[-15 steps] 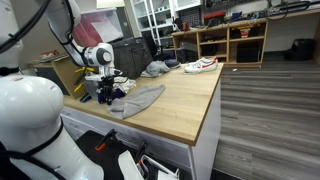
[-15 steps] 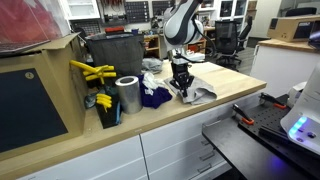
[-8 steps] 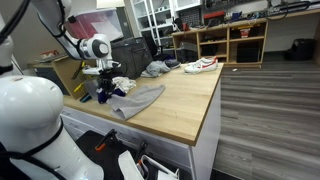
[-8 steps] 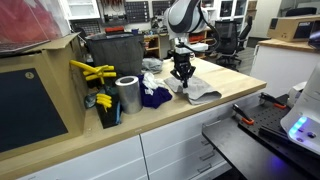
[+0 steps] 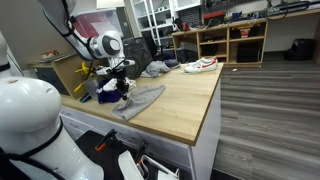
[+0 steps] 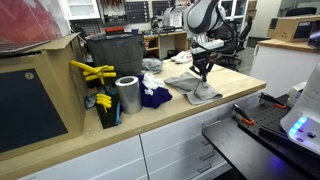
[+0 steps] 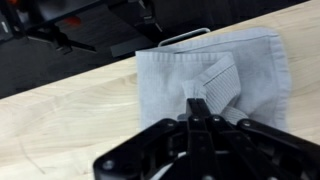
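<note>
Arm (image 6: 205,18) swung sideways, wrist pointing down, tool (image 6: 203,72) closed, pinching grey cloth (image 6: 188,90)

Towel (image 6: 196,91) on countertop (image 6: 225,100), beneath gripper (image 6: 203,73). Crumpled cloth (image 6: 155,97) just beside towel, between it and metal can (image 6: 127,95). Shoe (image 5: 200,65) at far counter end, well apart.

Grey plank floor (image 5: 270,110), wooden shelf unit (image 5: 232,42), white drawers (image 6: 185,148), black office chairs (image 6: 230,42)

no readable text anywhere
</note>
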Tool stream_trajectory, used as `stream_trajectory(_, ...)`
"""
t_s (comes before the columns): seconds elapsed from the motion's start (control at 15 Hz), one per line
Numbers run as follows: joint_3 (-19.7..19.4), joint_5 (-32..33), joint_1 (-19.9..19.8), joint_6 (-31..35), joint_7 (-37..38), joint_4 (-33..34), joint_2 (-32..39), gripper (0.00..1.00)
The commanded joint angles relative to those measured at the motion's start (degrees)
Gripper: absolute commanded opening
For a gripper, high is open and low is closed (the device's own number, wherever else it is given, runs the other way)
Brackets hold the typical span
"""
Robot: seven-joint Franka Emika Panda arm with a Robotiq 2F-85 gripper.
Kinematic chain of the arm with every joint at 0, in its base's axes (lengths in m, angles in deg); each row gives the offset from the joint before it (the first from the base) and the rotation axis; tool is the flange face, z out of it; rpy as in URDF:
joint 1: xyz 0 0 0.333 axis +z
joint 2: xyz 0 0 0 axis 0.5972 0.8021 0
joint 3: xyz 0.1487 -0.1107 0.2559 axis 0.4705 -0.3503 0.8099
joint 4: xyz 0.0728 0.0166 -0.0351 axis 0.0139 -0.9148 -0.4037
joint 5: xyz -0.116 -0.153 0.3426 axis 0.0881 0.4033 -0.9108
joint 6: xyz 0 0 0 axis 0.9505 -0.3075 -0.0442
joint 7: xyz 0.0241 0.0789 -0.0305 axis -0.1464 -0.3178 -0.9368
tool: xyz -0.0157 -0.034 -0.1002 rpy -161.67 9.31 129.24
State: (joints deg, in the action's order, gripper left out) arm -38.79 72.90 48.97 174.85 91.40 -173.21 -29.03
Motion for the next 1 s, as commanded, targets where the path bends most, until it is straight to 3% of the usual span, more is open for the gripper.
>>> stream_trajectory(0.0, -1.46, 4.72, -1.87, 0.78, 7.42, -3.21, -3.19, 0.0)
stream_trajectory(0.53, -3.65, 12.67, -5.87, -0.56, 20.39, -5.63, -6.08, 0.0)
stream_trajectory(0.93, -6.09, 18.56, -9.98, -1.01, 26.15, -8.75, -6.51, 0.0)
